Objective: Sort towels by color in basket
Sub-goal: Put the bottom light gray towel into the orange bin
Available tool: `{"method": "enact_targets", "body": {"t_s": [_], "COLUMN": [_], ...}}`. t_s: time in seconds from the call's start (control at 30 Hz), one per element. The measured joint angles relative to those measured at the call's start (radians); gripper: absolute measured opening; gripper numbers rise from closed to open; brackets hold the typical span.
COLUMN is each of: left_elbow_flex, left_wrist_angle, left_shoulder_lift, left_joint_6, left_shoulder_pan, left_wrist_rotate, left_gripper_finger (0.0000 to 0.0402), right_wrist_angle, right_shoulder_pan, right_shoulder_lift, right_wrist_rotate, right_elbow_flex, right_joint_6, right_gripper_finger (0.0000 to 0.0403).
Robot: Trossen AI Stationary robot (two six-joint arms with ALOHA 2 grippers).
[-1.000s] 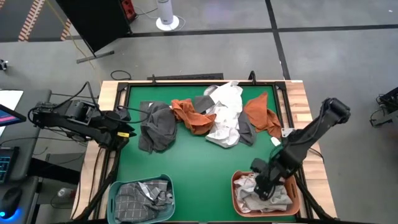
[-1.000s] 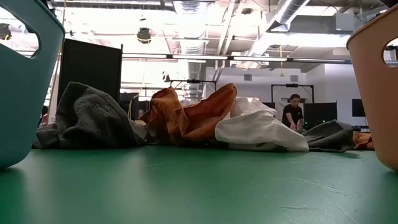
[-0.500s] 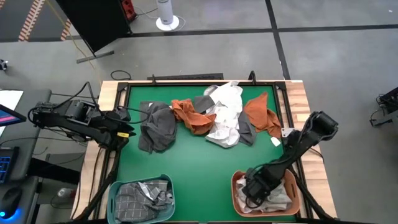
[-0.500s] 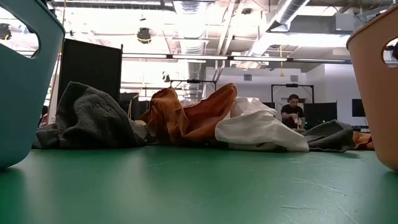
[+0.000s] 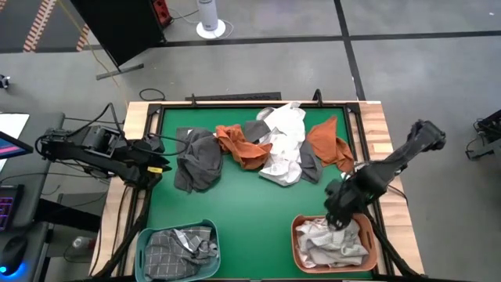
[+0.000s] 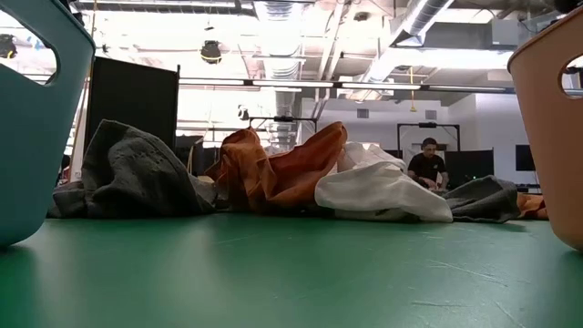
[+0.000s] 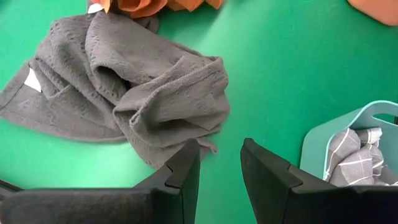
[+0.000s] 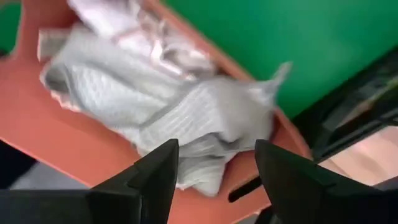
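Green felt covers the desk [image 5: 250, 211]. At its left edge the left claw [image 7: 217, 171] waits narrowly parted, empty, near a crumpled dark grey towel [image 5: 200, 160]. Right claw [image 8: 214, 165] hovers wide, empty, above pale grey towels [image 5: 333, 239] in the orange basket [image 5: 297, 243].

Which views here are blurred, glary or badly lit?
Right wrist view: motion-smeared, the light grey towel in the orange basket looks soft. Low view: bright ceiling lights and windows behind leave the towel pile backlit; basket walls at the edges are out of focus. High view and left wrist view: evenly lit, sharp.
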State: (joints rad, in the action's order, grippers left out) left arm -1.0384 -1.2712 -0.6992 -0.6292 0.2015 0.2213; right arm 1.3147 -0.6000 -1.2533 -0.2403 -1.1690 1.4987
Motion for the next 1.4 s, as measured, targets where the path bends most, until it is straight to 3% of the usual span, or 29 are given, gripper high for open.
{"method": "enact_targets", "body": {"t_s": [0.17, 0.33, 0.57, 0.87, 1.4], "left_elbow_flex": [0.000, 0.000, 0.000, 0.000, 0.000], "left_wrist_angle": [0.003, 0.004, 0.005, 0.005, 0.005], "left_shoulder_lift": [0.000, 0.000, 0.000, 0.000, 0.000], "left_joint_6": [-0.030, -0.064, -0.075, -0.075, -0.075], "left_shoulder_pan": [0.000, 0.000, 0.000, 0.000, 0.000], "left_wrist_rotate": [0.000, 0.000, -0.008, -0.008, -0.009], "left_gripper_finger": [0.0110, 0.0110, 0.0110, 0.0110, 0.0110], "right_wrist_angle": [0.126, 0.176, 0.077, -0.049, -0.203], "right_shoulder_pan": [0.034, 0.070, 0.152, 0.198, 0.191], "right_shoulder_lift": [0.056, 0.056, 0.055, 0.055, 0.055], "right_wrist_rotate": [0.108, 0.110, -0.108, -0.115, -0.131], "right_elbow_flex": [0.000, 0.060, 0.188, 0.261, 0.393], "right_joint_6": [-0.012, -0.016, 0.141, 0.144, 0.161], "right_gripper_finger": [0.0255, 0.0255, 0.0235, 0.0192, 0.0203]}}
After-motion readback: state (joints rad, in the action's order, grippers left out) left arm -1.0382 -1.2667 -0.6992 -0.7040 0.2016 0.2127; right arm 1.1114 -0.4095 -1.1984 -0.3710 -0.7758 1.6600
